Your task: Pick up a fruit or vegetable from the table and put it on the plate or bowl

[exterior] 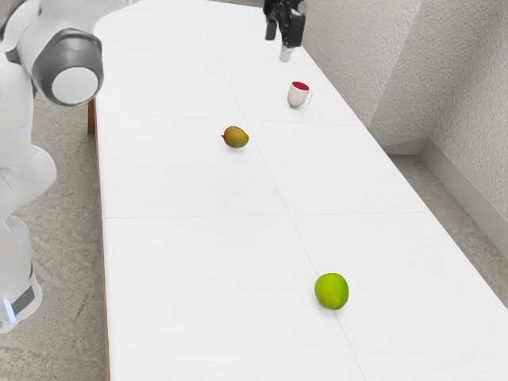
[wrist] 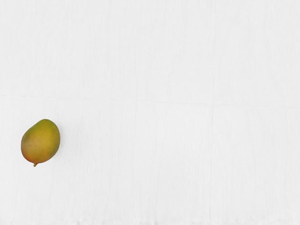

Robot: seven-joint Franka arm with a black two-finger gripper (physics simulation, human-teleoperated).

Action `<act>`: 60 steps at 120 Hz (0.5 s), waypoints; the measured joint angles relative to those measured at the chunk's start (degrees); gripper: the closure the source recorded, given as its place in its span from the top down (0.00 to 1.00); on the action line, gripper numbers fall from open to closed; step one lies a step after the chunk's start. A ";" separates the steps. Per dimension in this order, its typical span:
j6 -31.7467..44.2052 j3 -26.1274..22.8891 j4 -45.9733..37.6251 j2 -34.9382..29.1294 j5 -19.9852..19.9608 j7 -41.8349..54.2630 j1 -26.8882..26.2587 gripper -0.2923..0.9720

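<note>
Mug point(exterior: 298, 95), white with red interior, upright on table point(exterior: 175, 238), apart from mango point(exterior: 235, 137); claw point(exterior: 284, 52) aloft, grip unreadable

Orange-green mango point(exterior: 235, 137), bright green fruit point(exterior: 332, 290), white mug point(exterior: 298, 95) red inside.

The mango point(exterior: 235, 137) point(wrist: 40, 141) lies on its side on the table point(exterior: 175, 262). It is yellow-green with an orange-red blush and has a small stem nub at one end. It sits well apart from the gripper point(exterior: 286, 48), off to one side rather than under it. The green fruit point(exterior: 332, 290) is round and glossy (perhaps a lime or an apple). It rests farthest from the gripper, well beyond the mango. A white mug point(exterior: 299, 94) with a red inside stands upright, its handle toward the exterior view's right. It is nearest the gripper but not touching it.
</note>
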 joint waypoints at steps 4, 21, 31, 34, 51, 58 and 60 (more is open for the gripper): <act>0.35 -0.08 -2.49 0.32 0.03 0.16 0.15 0.77; 1.57 -0.12 -6.83 0.91 0.09 1.17 1.01 0.77; 2.01 -0.16 -10.40 1.67 -0.64 1.72 1.18 0.77; 2.22 -0.42 -11.10 2.50 -1.40 1.88 1.30 0.77; 3.38 -4.73 -12.51 6.35 -3.77 3.03 4.14 0.77; 5.54 -5.90 -14.27 7.19 -4.68 3.84 3.80 0.77; 6.45 -6.95 -15.39 7.10 -4.91 4.06 3.55 0.77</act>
